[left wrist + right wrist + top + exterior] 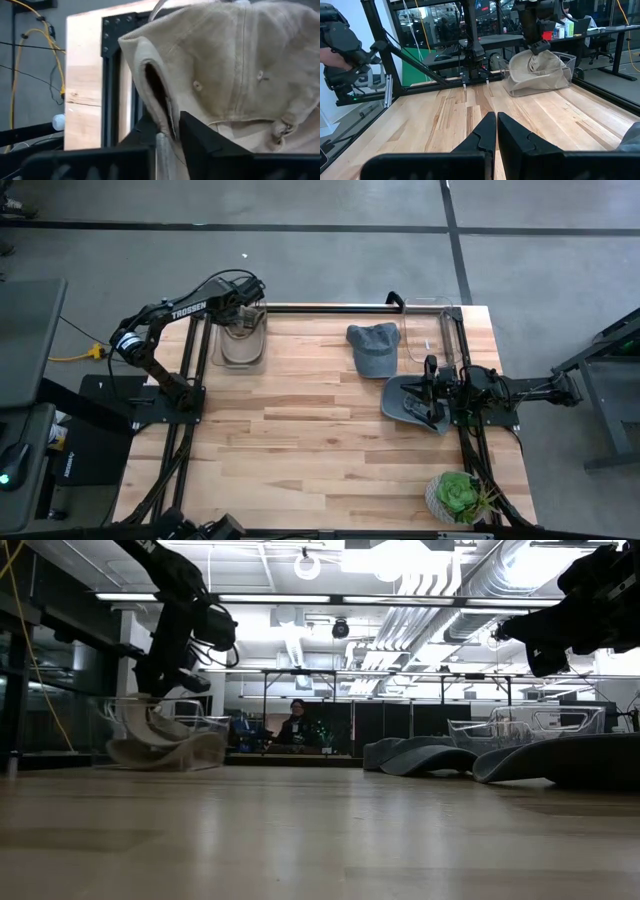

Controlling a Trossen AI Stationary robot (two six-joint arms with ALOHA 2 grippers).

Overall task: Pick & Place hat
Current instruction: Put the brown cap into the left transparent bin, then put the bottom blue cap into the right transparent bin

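A tan hat (pixel 241 340) lies in a clear bin (pixel 262 320) at the table's far left. My left gripper (pixel 169 134) comes down on it from above, slightly open around its cloth. The low view shows this gripper (pixel 168 680) over the bin's wall (pixel 215 735). A blue-grey hat (pixel 372 348) lies flat on the wood at the far middle. A darker grey hat (pixel 400 402) lies at the right, under my right gripper (pixel 496 122), which is shut, level and holds nothing. My left gripper has a folded edge of the tan hat's crown (pixel 165 107) between its two fingers, one layer or several I cannot tell. The fingers slant down from above. The hat sags below them and rests on the bin's floor and wall.
A second clear bin (pixel 432 330) stands at the far right corner. A potted green plant (pixel 458 495) sits at the near right. Dark frame rails (pixel 200 370) run along both sides of the table. The wood in the middle and near the front edge is bare.
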